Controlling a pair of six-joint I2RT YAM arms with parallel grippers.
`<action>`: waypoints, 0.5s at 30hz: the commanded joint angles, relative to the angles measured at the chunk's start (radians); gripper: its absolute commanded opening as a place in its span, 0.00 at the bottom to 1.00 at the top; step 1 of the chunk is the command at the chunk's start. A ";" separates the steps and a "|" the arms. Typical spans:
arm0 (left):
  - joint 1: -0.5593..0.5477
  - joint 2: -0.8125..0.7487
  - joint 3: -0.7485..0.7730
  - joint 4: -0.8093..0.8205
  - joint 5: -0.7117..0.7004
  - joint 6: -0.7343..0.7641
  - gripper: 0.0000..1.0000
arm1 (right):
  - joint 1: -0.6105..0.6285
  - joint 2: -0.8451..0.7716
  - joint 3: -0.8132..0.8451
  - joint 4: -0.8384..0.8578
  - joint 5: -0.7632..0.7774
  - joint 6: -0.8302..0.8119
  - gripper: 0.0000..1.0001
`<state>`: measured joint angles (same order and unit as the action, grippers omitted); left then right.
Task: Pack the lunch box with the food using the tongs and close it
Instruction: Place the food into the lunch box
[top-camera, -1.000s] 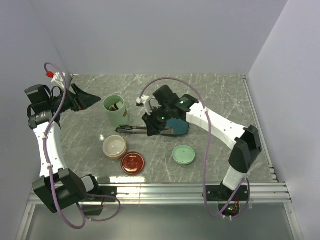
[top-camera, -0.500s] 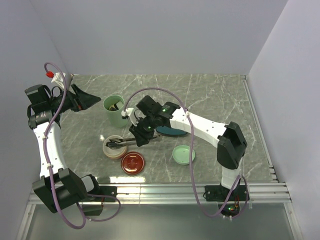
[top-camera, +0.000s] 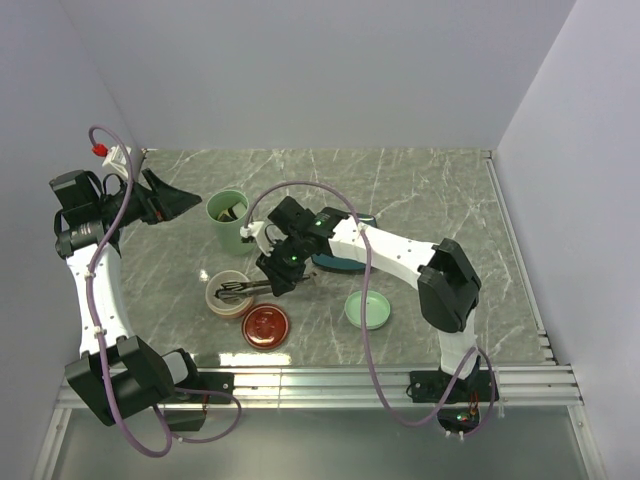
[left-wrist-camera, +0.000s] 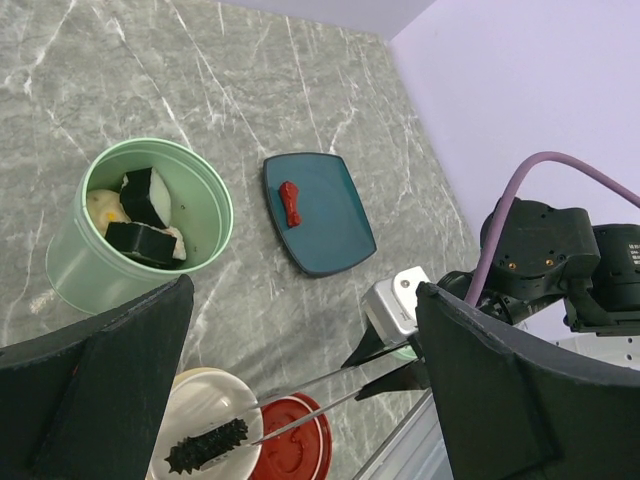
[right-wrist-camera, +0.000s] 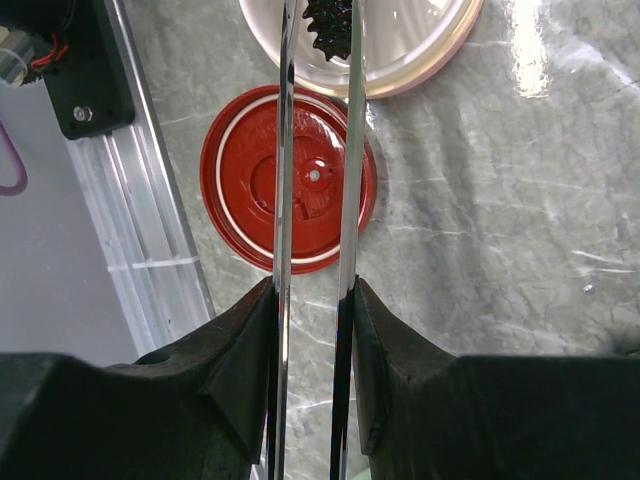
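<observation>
My right gripper (right-wrist-camera: 313, 290) (top-camera: 274, 277) is partly open around the silver tongs (right-wrist-camera: 283, 150) (left-wrist-camera: 320, 385), with their two arms between its fingers. The tong tips hold a dark spiky food piece (left-wrist-camera: 205, 447) (right-wrist-camera: 330, 25) inside the rim of the cream bowl (top-camera: 228, 293) (right-wrist-camera: 420, 50). Whether the piece touches the bowl's bottom I cannot tell. The mint-green pot (left-wrist-camera: 75, 265) (top-camera: 228, 215) holds several dark-and-white food pieces. A red food piece (left-wrist-camera: 289, 201) lies on the teal plate (left-wrist-camera: 330, 225). My left gripper (left-wrist-camera: 305, 290) (top-camera: 185, 200) hangs open, high at the left, with nothing in it.
The dark-red lid (top-camera: 266, 325) (right-wrist-camera: 230, 190) lies right in front of the cream bowl, under the tongs. The mint-green lid (top-camera: 367, 309) lies to its right. The teal plate (top-camera: 345, 264) is partly hidden by my right arm. A metal rail runs along the table's near edge.
My right arm has swung left from the teal plate, carrying the tongs and the dark piece to the cream bowl. The left arm has not moved.
</observation>
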<state>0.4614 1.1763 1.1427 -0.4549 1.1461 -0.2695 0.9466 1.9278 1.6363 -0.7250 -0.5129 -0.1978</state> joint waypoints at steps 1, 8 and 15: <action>0.006 0.006 0.037 -0.005 0.017 0.032 0.99 | 0.009 -0.007 0.062 0.033 -0.013 0.011 0.39; 0.008 0.017 0.042 -0.010 0.015 0.038 0.99 | 0.017 -0.004 0.091 -0.002 -0.029 0.005 0.50; 0.006 0.016 0.049 -0.013 0.015 0.036 0.99 | 0.015 -0.026 0.129 -0.036 -0.036 0.001 0.52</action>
<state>0.4633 1.1954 1.1450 -0.4770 1.1458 -0.2501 0.9558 1.9343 1.7027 -0.7490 -0.5262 -0.1947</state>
